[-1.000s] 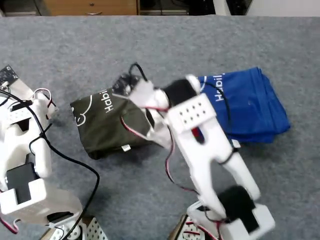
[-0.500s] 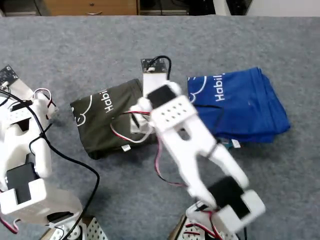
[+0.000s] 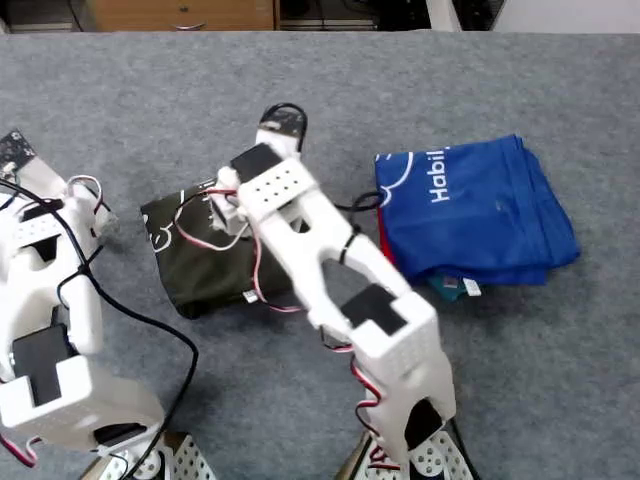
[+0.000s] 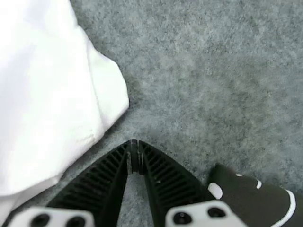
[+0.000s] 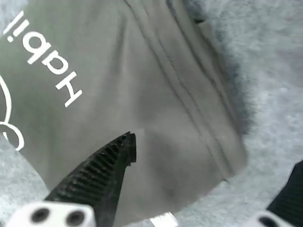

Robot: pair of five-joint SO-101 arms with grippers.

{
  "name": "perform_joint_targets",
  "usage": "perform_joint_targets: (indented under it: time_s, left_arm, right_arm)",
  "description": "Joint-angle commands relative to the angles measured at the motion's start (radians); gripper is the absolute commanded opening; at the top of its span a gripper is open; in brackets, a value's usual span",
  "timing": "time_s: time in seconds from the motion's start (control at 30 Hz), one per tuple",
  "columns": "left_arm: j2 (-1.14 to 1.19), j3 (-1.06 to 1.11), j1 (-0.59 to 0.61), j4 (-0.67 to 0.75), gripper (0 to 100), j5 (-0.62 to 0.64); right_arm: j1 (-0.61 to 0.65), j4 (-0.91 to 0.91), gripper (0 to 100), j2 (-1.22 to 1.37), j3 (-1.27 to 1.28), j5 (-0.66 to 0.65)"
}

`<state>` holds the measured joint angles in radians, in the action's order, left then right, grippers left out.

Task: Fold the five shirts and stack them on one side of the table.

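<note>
Where the high view looks down on the grey surface (image 3: 150,90), we see a dark olive shirt (image 3: 205,265) folded into a rough square with white lettering, partly under the right arm (image 3: 320,250). A folded blue shirt (image 3: 480,205) tops a pile lying apart from it. From the left wrist we find the left gripper (image 4: 134,158), fingers pressed together over the surface, with white fabric (image 4: 42,94) just beside them. From the right wrist, the right gripper (image 5: 213,156) hangs over the dark olive shirt, fingers wide apart, and the shirt's seams and print show plainly.
</note>
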<state>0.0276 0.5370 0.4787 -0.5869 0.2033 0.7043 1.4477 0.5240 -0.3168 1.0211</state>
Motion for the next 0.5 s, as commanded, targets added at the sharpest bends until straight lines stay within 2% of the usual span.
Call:
perform_joint_targets:
  time_s: [0.0,0.37,0.47]
  left_arm:
    - [-0.007,-0.06,0.034,-0.002,2,0.041]
    - [-0.007,-0.06,0.034,-0.002,2,0.043]
    - [-0.007,-0.06,0.034,-0.002,2,0.043]
  right_arm:
    - [0.048,0.0,47.2,0.028,-0.054,0.018]
    - [0.053,-0.005,46.5,0.234,-0.076,0.017]
    - [0.035,0.002,36.2,0.272,-0.116,0.009]
